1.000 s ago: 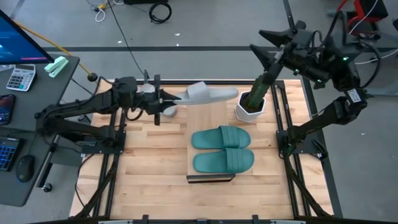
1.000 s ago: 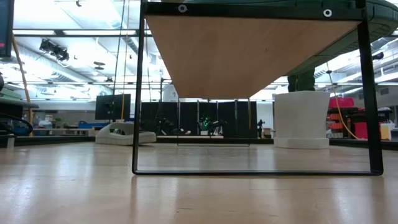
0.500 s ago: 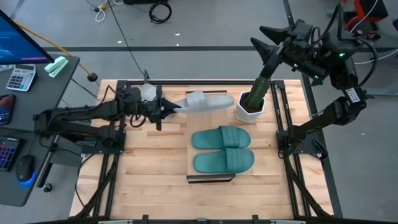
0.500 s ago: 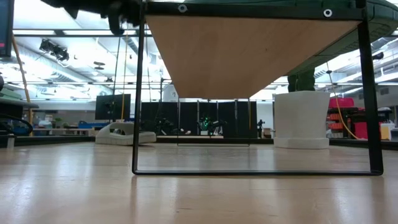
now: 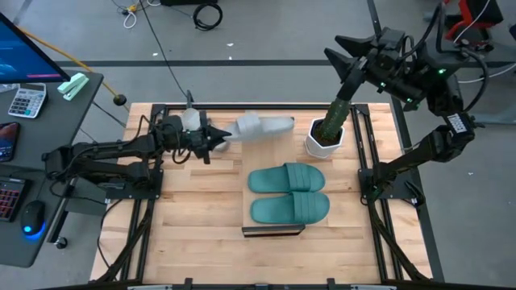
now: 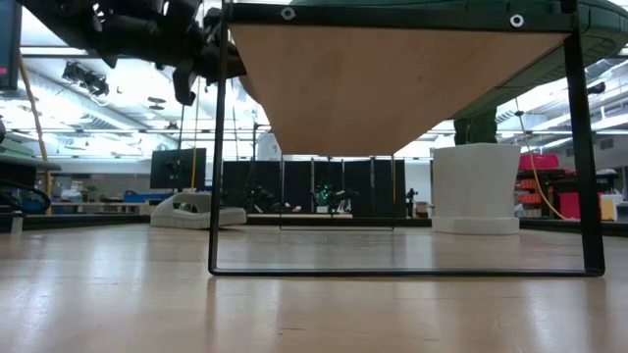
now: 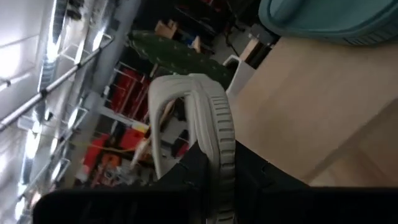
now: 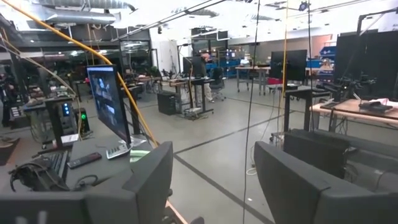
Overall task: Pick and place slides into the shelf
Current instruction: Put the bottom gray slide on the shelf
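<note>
Just off the far end of the shelf [image 5: 278,157], the left gripper [image 5: 219,136] pinches one end of a grey slide [image 5: 264,126] held in the air, its long side pointing across the shelf toward the white pot [image 5: 324,141].

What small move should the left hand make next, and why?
Probably carry the grey slide on over the shelf. The left hand holds it by one end at the shelf's far edge, where bare plank shows behind the two teal slides.
</note>
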